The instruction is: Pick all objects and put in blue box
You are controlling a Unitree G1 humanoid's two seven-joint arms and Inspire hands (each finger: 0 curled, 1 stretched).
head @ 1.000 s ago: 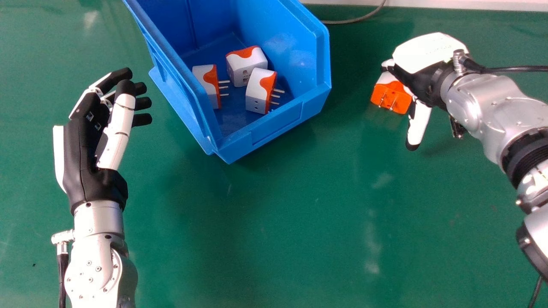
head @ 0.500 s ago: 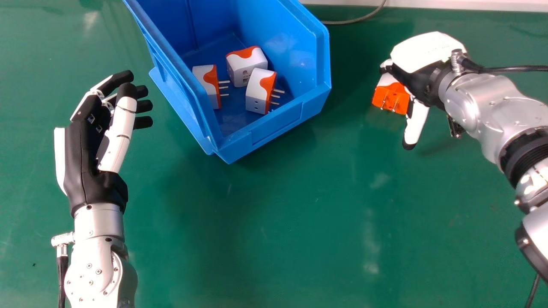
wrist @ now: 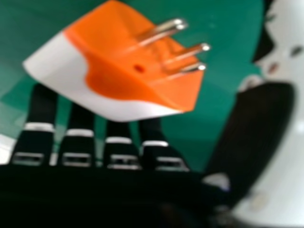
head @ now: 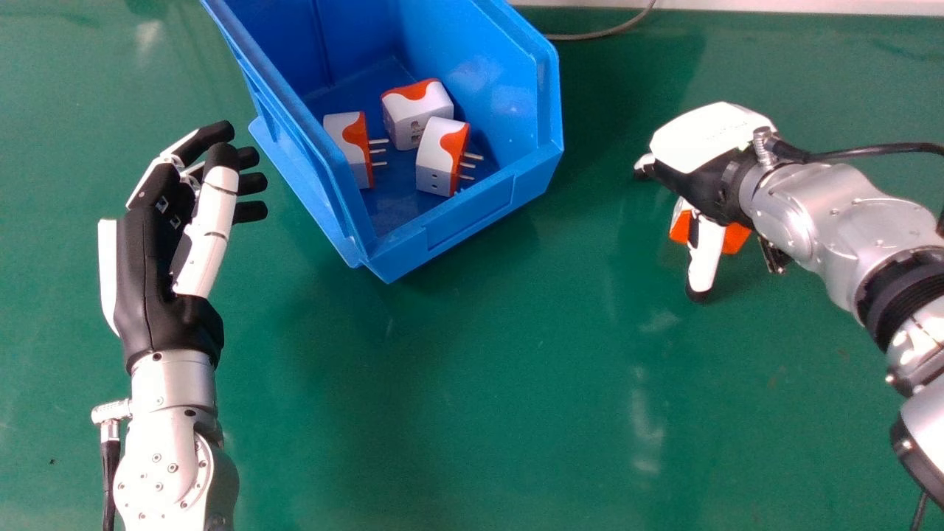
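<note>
Head view had the right hand (head: pixel 700 181) low over the tabletop (head: pixel 479 383), pretty much covering the loose plug (head: pixel 736 237), which sat well apart from the blue box (head: pixel 472 214) on the robot's right. Three other plugs (head: pixel 417 110) were already in the box, so I'd say this was the pickup step for one more.

No grip yet, far as I could see. In the right hand view the fingers (wrist: pixel 78 142) were nearly straight and lay close alongside the plug, with the thumb (wrist: pixel 254 128) wide apart from it. Couldn't tell if anything was actually touching. Left hand (head: pixel 136 258) just hung out on the left side of the head view, loosely bent and holding nothing.

Next move, my guess: curl the fingers round the plug, bring the thumb in, check it's held, then lift clear of the box wall. Closing too early might've just shoved it away.

Compared with half a second earlier, both the hand and the plug had shifted nearer the robot, and the prongs were now hidden in the head view.
</note>
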